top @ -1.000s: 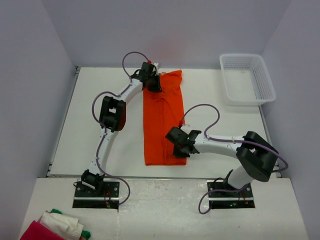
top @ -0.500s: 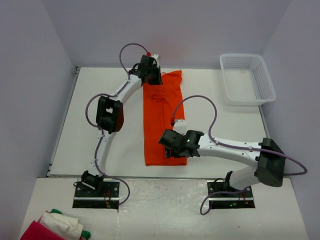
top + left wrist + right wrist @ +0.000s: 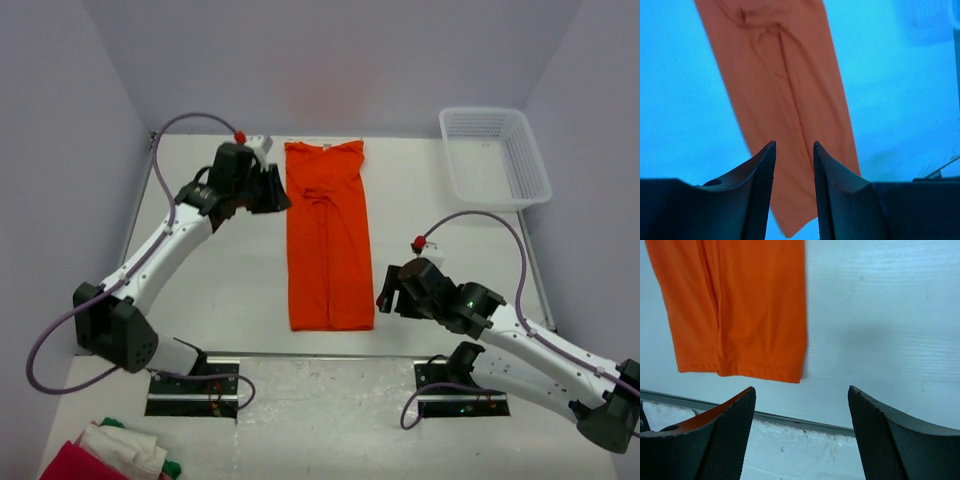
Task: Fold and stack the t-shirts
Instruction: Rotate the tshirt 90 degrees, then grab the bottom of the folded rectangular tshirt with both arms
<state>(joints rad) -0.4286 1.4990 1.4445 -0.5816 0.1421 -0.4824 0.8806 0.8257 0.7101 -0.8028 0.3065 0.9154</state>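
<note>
Now t-shirt lies in a long folded strip on bench, left of basket. Left jaws narrowly parted, right jaws wide, both empty. Lengthwise fold looks done; next needs a crosswise fold.

A white latticed basket stands empty on the white surface at its far right corner, well beyond the right pincer and off to its right. A cloth pile of red, white and green lies well apart from the left pincer, back past the arm bases, at the near left corner.
</note>
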